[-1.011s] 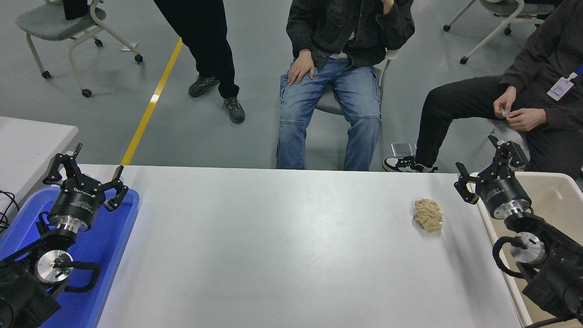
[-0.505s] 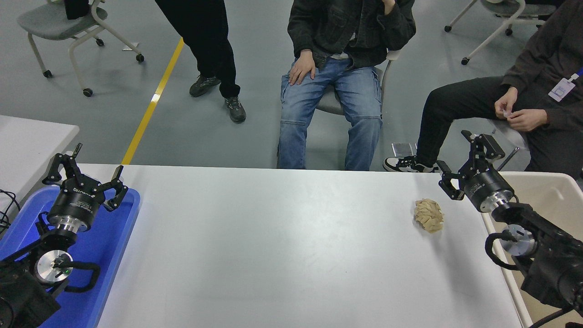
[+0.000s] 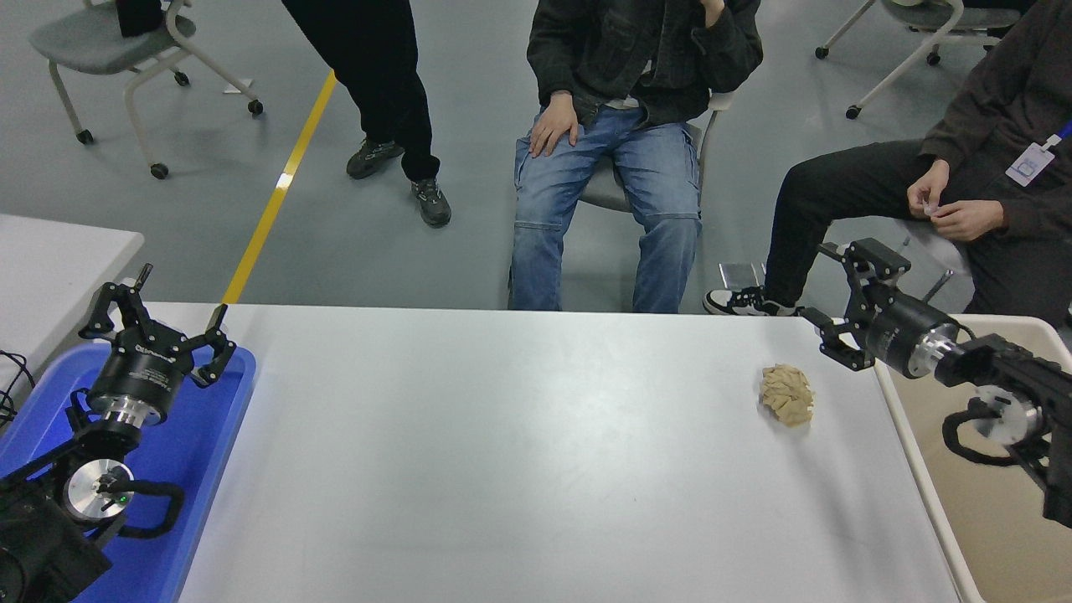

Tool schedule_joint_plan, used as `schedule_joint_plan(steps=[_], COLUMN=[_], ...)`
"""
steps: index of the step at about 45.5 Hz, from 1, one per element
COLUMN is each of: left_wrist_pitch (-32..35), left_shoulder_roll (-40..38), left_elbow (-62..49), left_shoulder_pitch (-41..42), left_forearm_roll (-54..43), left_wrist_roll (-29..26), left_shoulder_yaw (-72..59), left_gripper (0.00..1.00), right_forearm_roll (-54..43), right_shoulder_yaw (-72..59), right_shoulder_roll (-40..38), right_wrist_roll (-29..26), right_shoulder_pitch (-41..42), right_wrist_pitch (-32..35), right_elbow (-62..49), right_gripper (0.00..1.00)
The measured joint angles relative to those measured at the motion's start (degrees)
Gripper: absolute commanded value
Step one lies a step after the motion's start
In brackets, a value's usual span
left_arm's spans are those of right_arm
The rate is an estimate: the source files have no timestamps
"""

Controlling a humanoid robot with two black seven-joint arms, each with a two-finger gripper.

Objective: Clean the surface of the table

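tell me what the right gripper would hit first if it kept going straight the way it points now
Probably nothing on the table. The right gripper, open, points left and away past the far edge of the table surface, well beyond the crumpled tan wad. Farther on it aims roughly toward the seated person's shoe, though depth is unclear.

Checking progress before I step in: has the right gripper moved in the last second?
Yes. The right gripper swung up and left, toward the table's far edge.

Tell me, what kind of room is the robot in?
Probably a lab or test room: a grey floor with a yellow line, rolling office chairs, and people sitting watching a robot's white table.
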Motion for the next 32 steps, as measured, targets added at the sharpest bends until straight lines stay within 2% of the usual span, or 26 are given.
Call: schedule_joint_plan(steps=[11,32], left_wrist_pitch=[0.0,0.0], left_shoulder_roll=[0.0,0.0], left_elbow=[0.0,0.0], left_shoulder_pitch=[0.0,0.0], left_forearm_roll=[0.0,0.0], left_wrist_roll=[0.0,0.0], left_shoulder_yaw=[0.0,0.0], left_gripper=[1.0,1.0], right_forearm_roll=[-12.2,-23.9], right_shoulder_yaw=[-1.1,-6.4], right_shoulder_roll=[-3.1,-2.6], right_wrist_roll=[-10.4,-18.7], right_shoulder_pitch=[1.7,6.4], right_wrist_pitch=[-5.5,-9.0], right_elbow=[9.4,13.9], right_gripper=[0.99,1.0])
